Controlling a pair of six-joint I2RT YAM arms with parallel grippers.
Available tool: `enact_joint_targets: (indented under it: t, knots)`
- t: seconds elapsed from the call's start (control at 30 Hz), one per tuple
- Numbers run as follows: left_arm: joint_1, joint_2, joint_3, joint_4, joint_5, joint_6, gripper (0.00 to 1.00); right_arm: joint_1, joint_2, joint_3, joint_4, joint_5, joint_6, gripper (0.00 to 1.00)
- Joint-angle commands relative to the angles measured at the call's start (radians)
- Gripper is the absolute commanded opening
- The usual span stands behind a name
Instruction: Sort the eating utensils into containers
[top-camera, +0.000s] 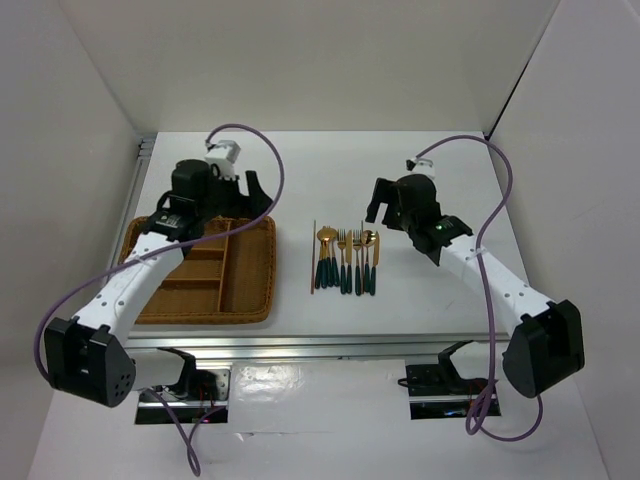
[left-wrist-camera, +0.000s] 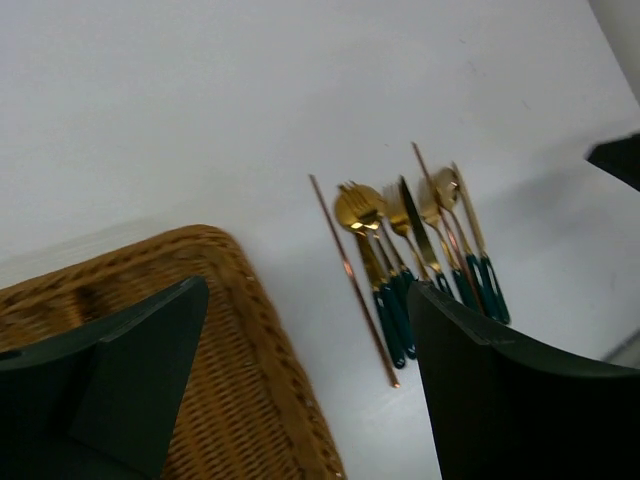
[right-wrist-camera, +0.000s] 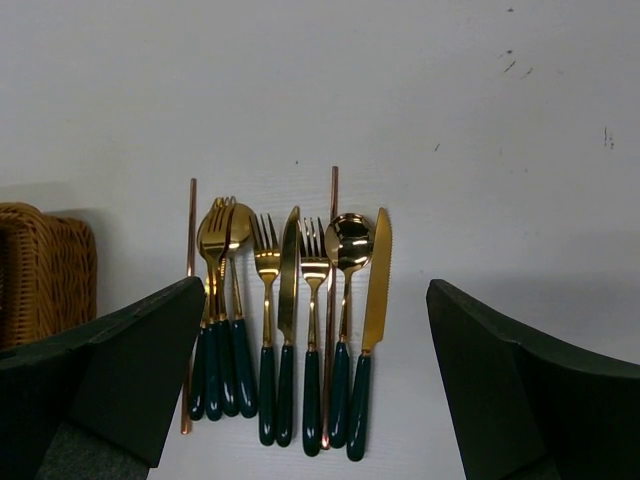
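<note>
- One brown wicker tray (top-camera: 255, 300) lies nearest on the white table (top-camera: 420, 300). It sits under the left gripper (top-camera: 245, 188) and reaches from there towards the arm bases, and its dividers split it into several compartments.
- About eleven eating utensils (right-wrist-camera: 300, 330) lie in a tight row on the table. They are outside the tray, just to its right and apart from it.
- The row sits between the two grippers and slightly on the near side of both. The dark green handles point near and the gold heads point far.
- A thin copper stick (right-wrist-camera: 190, 300) lies on the side of the row that faces the left gripper, closest to the tray.
- Moving towards the right gripper (top-camera: 383, 205), there is an overlapping cluster of forks and a spoon, then a fork, a knife and another fork.
- After these come a second stick (right-wrist-camera: 332, 250), a spoon and a serrated knife (right-wrist-camera: 378, 280).
- The left gripper hovers over the far right corner of the tray with its jaws spread wide and nothing between them. The utensils lie off to its right.
- The right gripper hangs just right of the utensil heads and a little beyond them, with its jaws also wide apart and empty. In its wrist view the whole row is framed between its two dark fingers (right-wrist-camera: 120, 370).
- A purple cable (top-camera: 275, 165) loops up from each wrist on the far side.
</note>
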Motion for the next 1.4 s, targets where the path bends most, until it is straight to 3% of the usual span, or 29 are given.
enact_joint_targets:
  t: [0.0,0.23,0.53,0.67,0.97,1.1,1.27,1.37]
  knots:
    - [-0.087,0.052,0.067,-0.008,-0.004,-0.001,0.95,0.008,0.033,-0.012,0.032,0.013,0.012,1.00]
    - [-0.279,0.132,0.075,-0.036,-0.126,-0.083,0.89,-0.059,0.044,-0.004,-0.050,0.098,0.107,0.99]
    - [-0.517,0.300,0.100,-0.062,-0.374,-0.176,0.78,-0.245,-0.039,-0.129,0.006,-0.121,0.127,0.91]
    - [-0.539,0.345,0.109,-0.083,-0.450,-0.252,0.66,-0.254,-0.039,-0.153,0.006,-0.132,0.118,0.86]
    - [-0.557,0.455,0.141,-0.102,-0.450,-0.281,0.62,-0.254,-0.016,-0.186,0.029,-0.198,0.100,0.76]
    - [-0.568,0.503,0.167,-0.115,-0.463,-0.292,0.60,-0.254,-0.007,-0.186,0.029,-0.207,0.100,0.76]
    - [-0.568,0.548,0.203,-0.140,-0.488,-0.303,0.49,-0.254,0.003,-0.186,0.029,-0.208,0.100,0.76]
    - [-0.568,0.569,0.203,-0.140,-0.488,-0.303,0.49,-0.254,0.003,-0.186,0.029,-0.208,0.090,0.76]
